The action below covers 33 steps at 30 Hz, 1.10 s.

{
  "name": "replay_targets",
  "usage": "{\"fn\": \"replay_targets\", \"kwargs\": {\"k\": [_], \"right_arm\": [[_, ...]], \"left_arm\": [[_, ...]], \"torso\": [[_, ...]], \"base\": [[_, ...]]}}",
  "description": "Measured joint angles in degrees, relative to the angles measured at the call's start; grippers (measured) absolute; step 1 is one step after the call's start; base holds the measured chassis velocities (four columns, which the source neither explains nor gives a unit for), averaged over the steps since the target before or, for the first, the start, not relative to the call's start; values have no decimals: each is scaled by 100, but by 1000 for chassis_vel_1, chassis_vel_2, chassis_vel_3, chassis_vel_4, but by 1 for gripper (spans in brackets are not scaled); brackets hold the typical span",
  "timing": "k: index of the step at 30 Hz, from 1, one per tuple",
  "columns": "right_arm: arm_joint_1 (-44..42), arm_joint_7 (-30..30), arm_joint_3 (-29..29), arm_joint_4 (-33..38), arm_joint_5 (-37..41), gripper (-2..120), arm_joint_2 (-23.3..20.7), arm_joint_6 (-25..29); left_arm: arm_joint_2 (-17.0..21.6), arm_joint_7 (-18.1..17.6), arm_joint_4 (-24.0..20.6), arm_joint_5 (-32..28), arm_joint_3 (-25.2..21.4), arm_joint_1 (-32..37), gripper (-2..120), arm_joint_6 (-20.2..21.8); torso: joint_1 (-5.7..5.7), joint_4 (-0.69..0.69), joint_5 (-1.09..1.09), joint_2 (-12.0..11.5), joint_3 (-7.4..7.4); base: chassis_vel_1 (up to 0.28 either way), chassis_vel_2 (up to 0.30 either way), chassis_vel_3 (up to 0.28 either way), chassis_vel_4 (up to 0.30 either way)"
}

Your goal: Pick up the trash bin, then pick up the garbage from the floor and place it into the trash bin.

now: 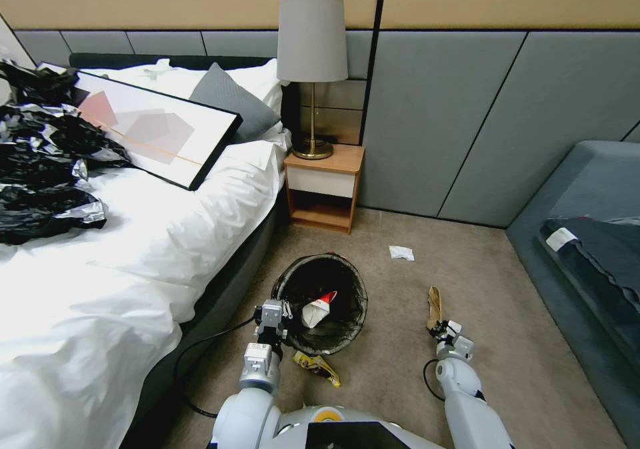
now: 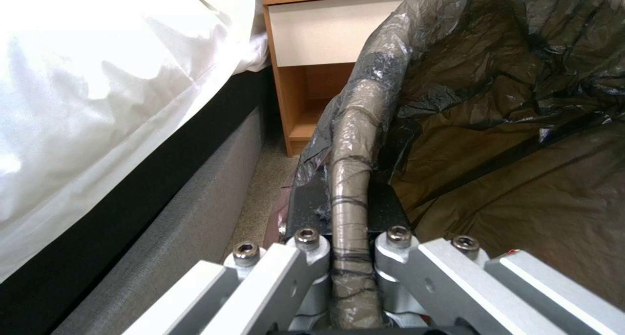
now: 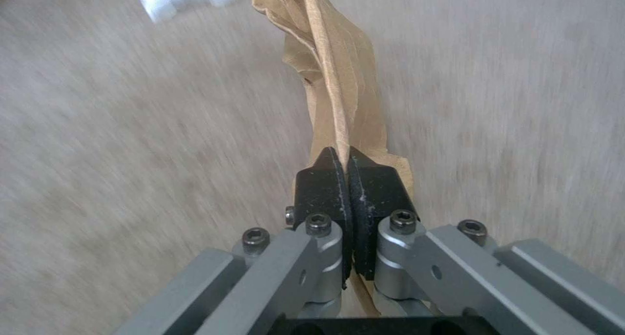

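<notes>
We see our left end effector (image 2: 349, 247) clamped on the trash bin (image 1: 347, 282) rim — our right end effector (image 3: 347, 178) pinches brown paper (image 3: 332, 81) above the carpet.

Crinkled glossy plastic liner (image 2: 508, 110); creased matt brown paper (image 3: 339, 81); rough carpet (image 3: 130, 154).

I am finding no words, numbers, brand names or signs that I can read anywhere around me. A white label (image 1: 561, 238) is lying on the dark cover to the right of the nightstand (image 1: 325, 187), but any print on it is too small for me to make out. A red-and-white wrapper (image 1: 319, 310) is sitting inside the trash bin (image 1: 322, 302) in front of that nightstand, and its markings are not legible to me either.
</notes>
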Motion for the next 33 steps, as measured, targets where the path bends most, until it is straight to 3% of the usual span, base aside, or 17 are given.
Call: {"fn": "replay_targets", "kwargs": {"k": [4,7,8,11,12,15,16,20,23,29,33], "right_arm": [[-199,-121,-24,432,-87,0,25,275],[-486,-711,-112,1322,-97,0,77,1024],[-486,-711,-112,1322,-97,0,77,1024],[-740,-2021,-215,2258,92,0,140,1945],[-740,-2021,-215,2258,92,0,140,1945],[-1047,-3304,-380,3118,427,0,141,2443],[-1047,-3304,-380,3118,427,0,141,2443],[-1459,-4704,-626,4100,612,0,60,2575],[-1646,-5189,-780,4420,667,0,-19,2487],[-1845,-5809,-1012,4585,607,0,-172,2358],[-1973,-5867,-1320,4435,358,0,-239,2374]], "left_arm": [[4,0,3,0,5,-3,1,-1],[13,2,34,1,25,-13,1,-1],[13,2,34,1,25,-13,1,-1],[16,2,56,6,62,-16,1,-1],[16,2,56,6,62,-16,1,-1],[14,3,54,6,70,-8,1,-1],[14,3,54,6,70,-8,1,-1],[13,5,74,7,83,-6,1,-2],[14,6,108,6,124,-16,1,-1],[15,7,142,13,174,-28,1,-2],[12,9,149,25,196,-30,1,-2]], "torso": [[0,-2,2,-1,0],[0,1,-3,0,0],[0,1,-3,0,0],[0,2,-2,0,0],[0,2,-2,0,0],[0,1,-1,0,0],[0,1,-1,0,0],[0,1,-1,0,0],[0,1,0,0,0],[0,1,0,0,0],[0,1,1,0,0]], "base": [[0,0,0,0],[0,0,0,0],[0,0,0,0],[0,0,0,0],[0,0,0,0],[0,0,0,0],[0,0,0,0],[0,0,0,0],[0,0,0,0],[0,0,0,0],[0,0,0,0]]}}
